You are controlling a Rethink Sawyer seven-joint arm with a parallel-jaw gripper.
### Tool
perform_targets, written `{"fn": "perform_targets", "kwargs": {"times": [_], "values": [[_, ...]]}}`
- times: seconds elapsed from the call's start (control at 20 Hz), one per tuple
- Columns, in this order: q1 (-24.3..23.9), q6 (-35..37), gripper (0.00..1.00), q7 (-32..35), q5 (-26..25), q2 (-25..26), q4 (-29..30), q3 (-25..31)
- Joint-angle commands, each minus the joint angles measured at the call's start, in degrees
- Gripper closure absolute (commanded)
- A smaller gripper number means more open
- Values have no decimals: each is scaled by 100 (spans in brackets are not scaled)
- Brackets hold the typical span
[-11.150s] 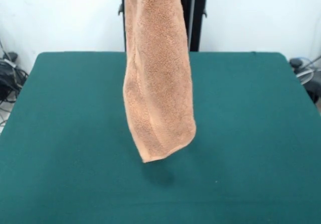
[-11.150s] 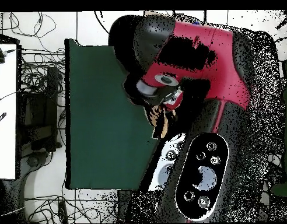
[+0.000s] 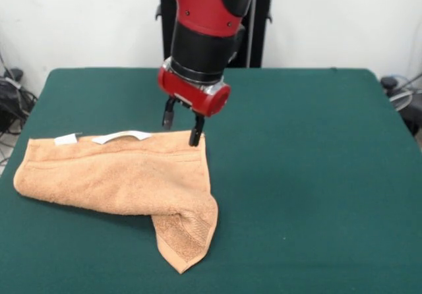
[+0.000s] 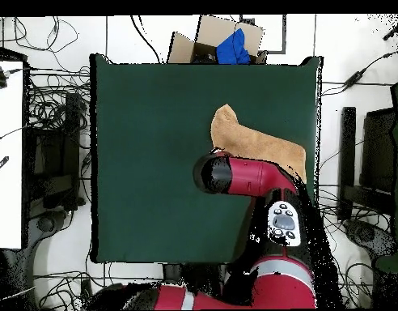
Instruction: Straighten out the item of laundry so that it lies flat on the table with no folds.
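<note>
The orange-tan towel [image 3: 119, 178] lies on the dark green table [image 3: 303, 162] at the left in the front view. It is folded over itself, with one corner hanging toward the front edge and white tags at its far edge. In the overhead view the towel [image 4: 251, 139] shows partly under the arm. My gripper [image 3: 182, 126] is open, its two black fingers pointing down at the towel's far right corner, one fingertip [image 3: 195, 136] touching or just above the cloth. It holds nothing.
The red arm [image 4: 251, 180] reaches over the table's right part in the overhead view. A cardboard box with blue cloth [image 4: 226, 42] stands beyond the table's top edge. Cables lie on the floor around it.
</note>
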Motion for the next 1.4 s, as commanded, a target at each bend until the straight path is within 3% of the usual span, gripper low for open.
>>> {"fn": "perform_targets", "kwargs": {"times": [0.05, 0.65, 1.4], "values": [[-109, -696, 0, 963, 350, 336, -303, 219], [-404, -2212, 0, 1010, 530, 916, -252, 683], [-414, -2359, 0, 726, 589, 1127, -277, 653]]}}
